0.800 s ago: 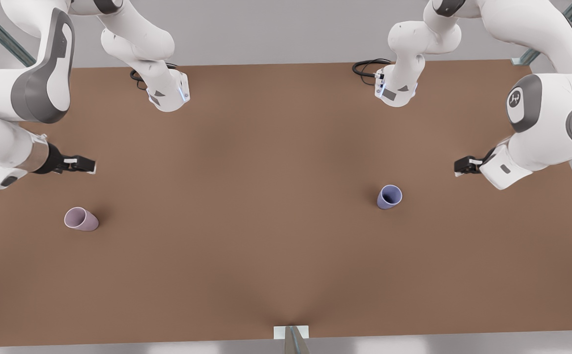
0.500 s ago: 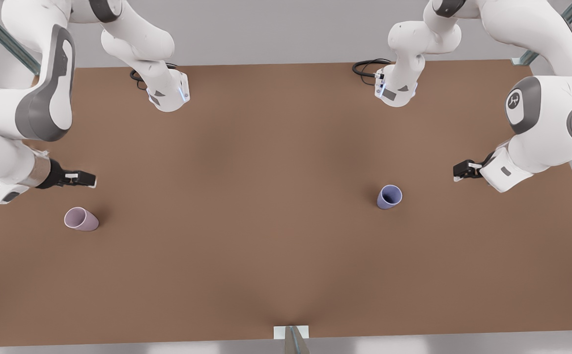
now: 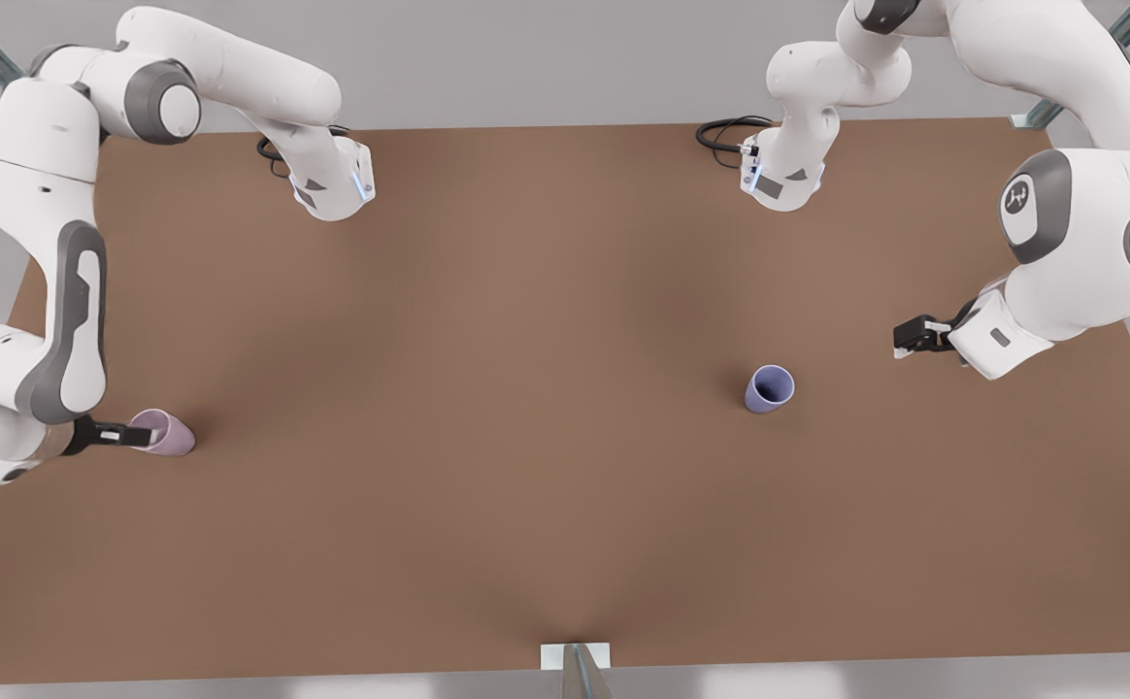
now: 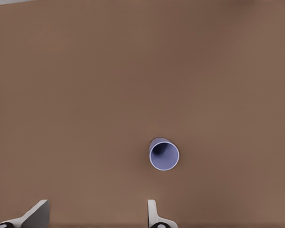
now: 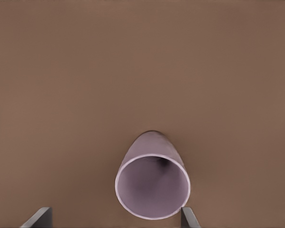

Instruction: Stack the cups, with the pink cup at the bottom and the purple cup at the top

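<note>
The pink cup (image 3: 172, 437) stands on the brown table (image 3: 526, 388) at the front view's left. My right gripper (image 3: 134, 434) is open and right at its rim. In the right wrist view the pink cup (image 5: 152, 185) sits close below, its mouth between the two fingertips of the right gripper (image 5: 114, 217). The purple cup (image 3: 769, 388) stands at the front view's right, dark inside. My left gripper (image 3: 903, 340) hovers open, well apart from it towards the table's right edge. In the left wrist view the purple cup (image 4: 164, 154) lies beyond the left gripper (image 4: 97, 213).
Both arm bases (image 3: 332, 189) (image 3: 783, 180) stand at the table's far edge with black cables beside them. A small metal bracket (image 3: 575, 658) sits at the middle of the near edge. Bare brown tabletop lies between the two cups.
The right arm has swung towards the table's near side, bringing its gripper from beyond the pink cup down to the cup's rim. The left gripper has barely shifted. Both cups are where they were.
</note>
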{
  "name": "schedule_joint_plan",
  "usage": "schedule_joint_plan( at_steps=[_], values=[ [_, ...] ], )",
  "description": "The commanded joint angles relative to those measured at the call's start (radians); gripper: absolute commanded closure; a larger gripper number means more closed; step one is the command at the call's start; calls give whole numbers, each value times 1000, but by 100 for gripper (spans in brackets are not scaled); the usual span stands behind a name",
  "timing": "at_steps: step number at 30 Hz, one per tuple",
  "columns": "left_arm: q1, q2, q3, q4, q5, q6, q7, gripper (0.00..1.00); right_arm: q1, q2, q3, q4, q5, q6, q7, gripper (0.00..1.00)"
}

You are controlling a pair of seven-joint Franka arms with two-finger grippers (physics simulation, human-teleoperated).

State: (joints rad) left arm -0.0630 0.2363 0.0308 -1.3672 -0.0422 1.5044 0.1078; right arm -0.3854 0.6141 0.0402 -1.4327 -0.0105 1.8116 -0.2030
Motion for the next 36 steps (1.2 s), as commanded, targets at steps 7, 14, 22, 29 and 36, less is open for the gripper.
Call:
schedule_joint_plan(
  at_steps=[7,14,22,29,36],
  values=[
    [0,1,1,0,-2,-9,-2,0,-50,21,0,-26,0,133,-414,0],
    [0,0,0,0,-2,-18,-8,0,-73,1,0,-114,1,129,-460,0],
    [0,-5,-2,0,-2,-27,-13,0,-93,72,0,-120,4,242,-503,31],
    [0,-3,-2,0,-2,-33,-11,0,-87,84,7,-118,4,262,-495,77],
    [0,-2,-3,0,-1,-33,-8,0,83,-48,7,-120,-20,51,-233,79]
  ],
)
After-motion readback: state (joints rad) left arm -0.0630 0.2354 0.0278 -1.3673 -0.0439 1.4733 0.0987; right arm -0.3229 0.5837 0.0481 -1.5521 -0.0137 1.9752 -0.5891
